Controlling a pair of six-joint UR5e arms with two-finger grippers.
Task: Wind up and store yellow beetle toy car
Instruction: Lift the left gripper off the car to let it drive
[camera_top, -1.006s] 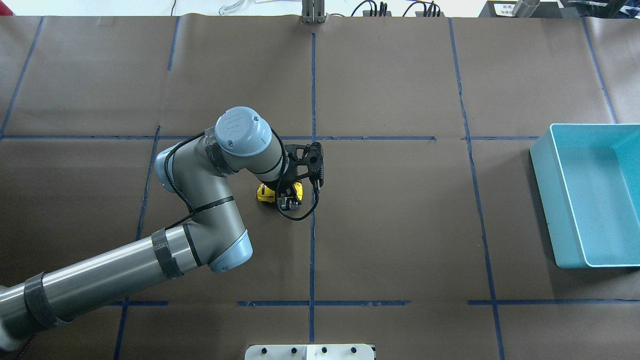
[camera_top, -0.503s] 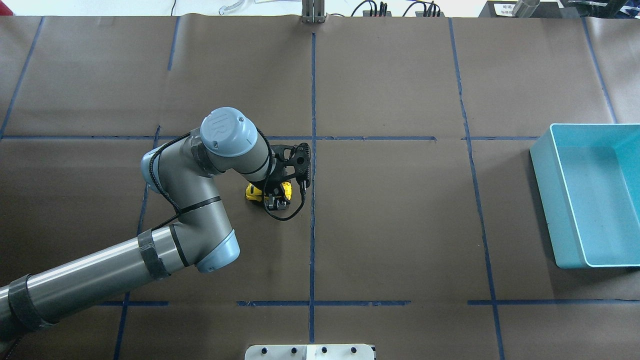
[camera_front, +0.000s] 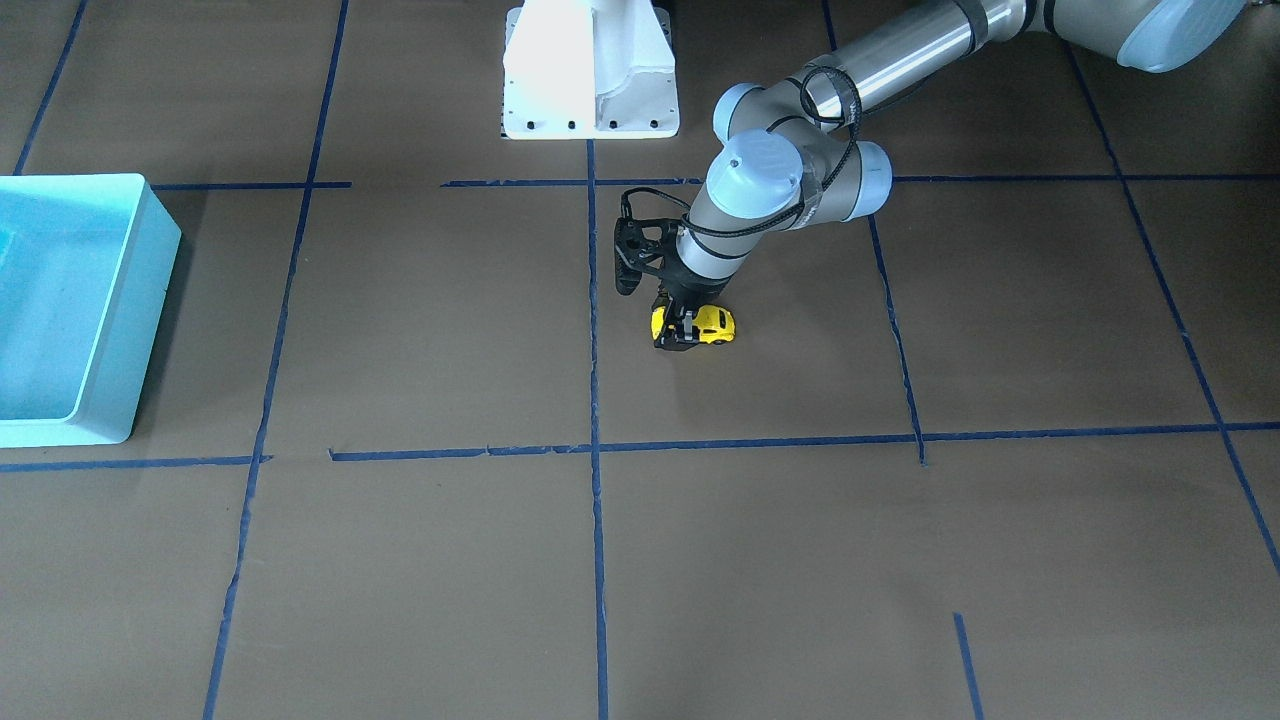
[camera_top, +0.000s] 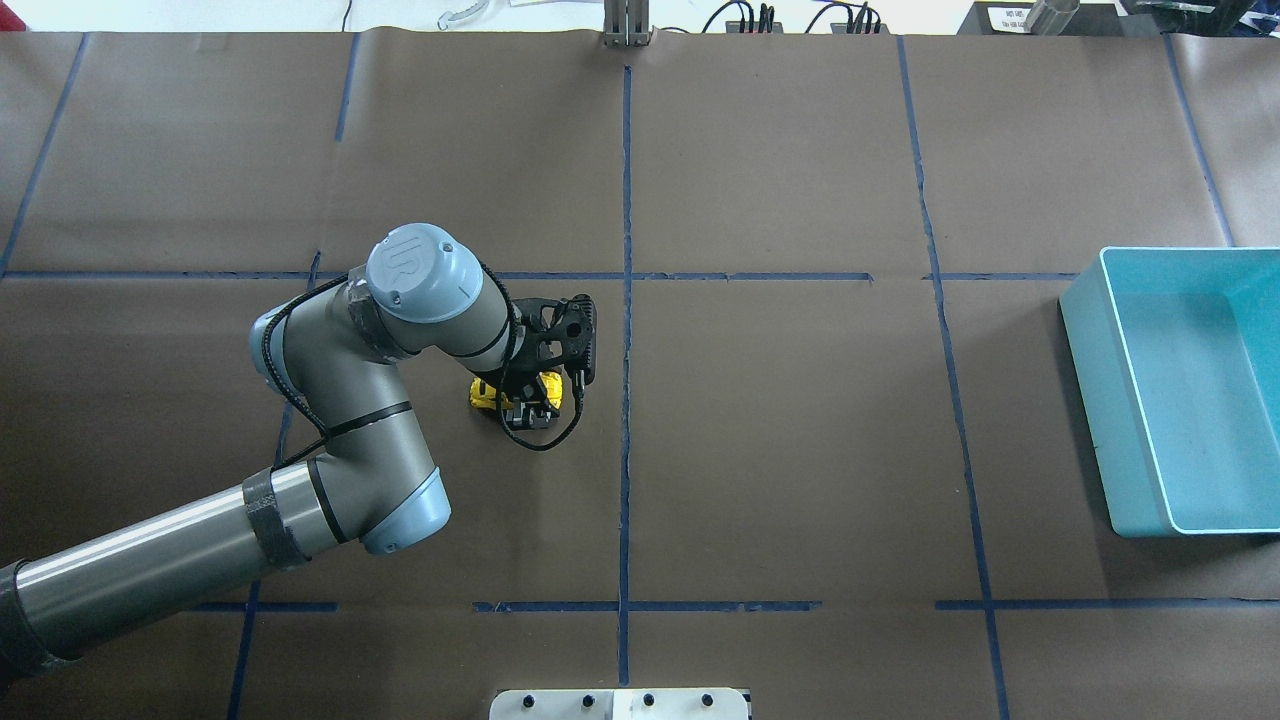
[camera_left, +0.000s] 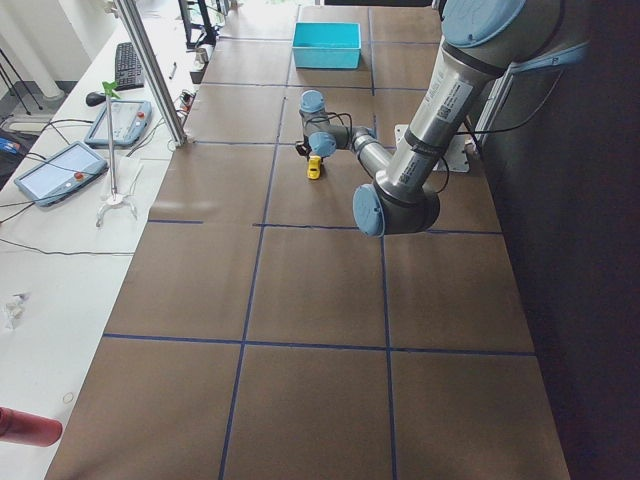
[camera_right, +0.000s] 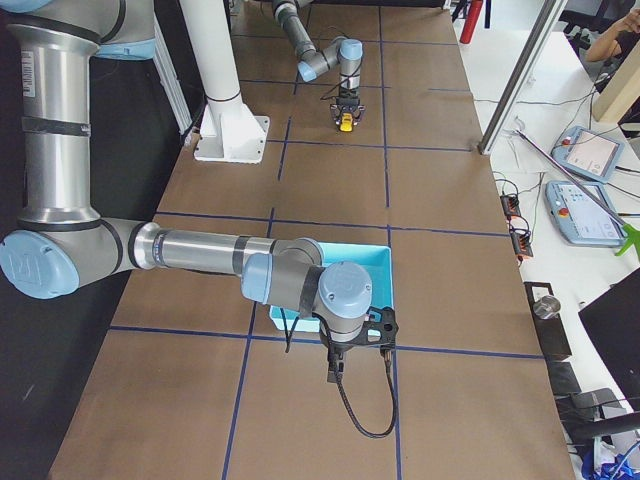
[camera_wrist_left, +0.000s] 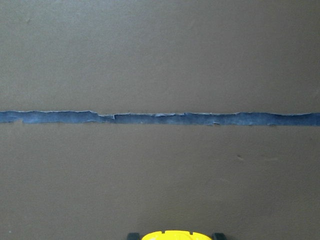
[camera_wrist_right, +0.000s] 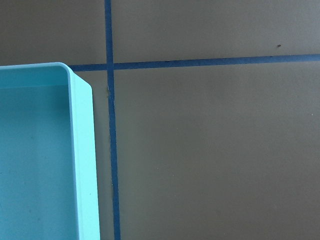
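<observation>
The yellow beetle toy car (camera_top: 483, 394) sits low on the brown paper just left of the table's centre line. My left gripper (camera_top: 526, 406) points straight down and is shut on it, fingers across its body. The car also shows in the front-facing view (camera_front: 716, 323) with the gripper (camera_front: 679, 336) over one end, and as a yellow sliver at the bottom edge of the left wrist view (camera_wrist_left: 170, 235). My right gripper (camera_right: 334, 372) hangs beside the light blue bin (camera_right: 376, 266); I cannot tell whether it is open or shut.
The light blue bin (camera_top: 1086, 330) stands at the table's right edge; its rim (camera_wrist_right: 82, 150) fills the left of the right wrist view. Blue tape lines (camera_top: 626, 200) grid the brown paper. The white robot base (camera_front: 590, 70) is at the near edge.
My left arm has moved steadily to the left in the overhead view, carrying the yellow car with it along the table surface. The grip has stayed shut.
</observation>
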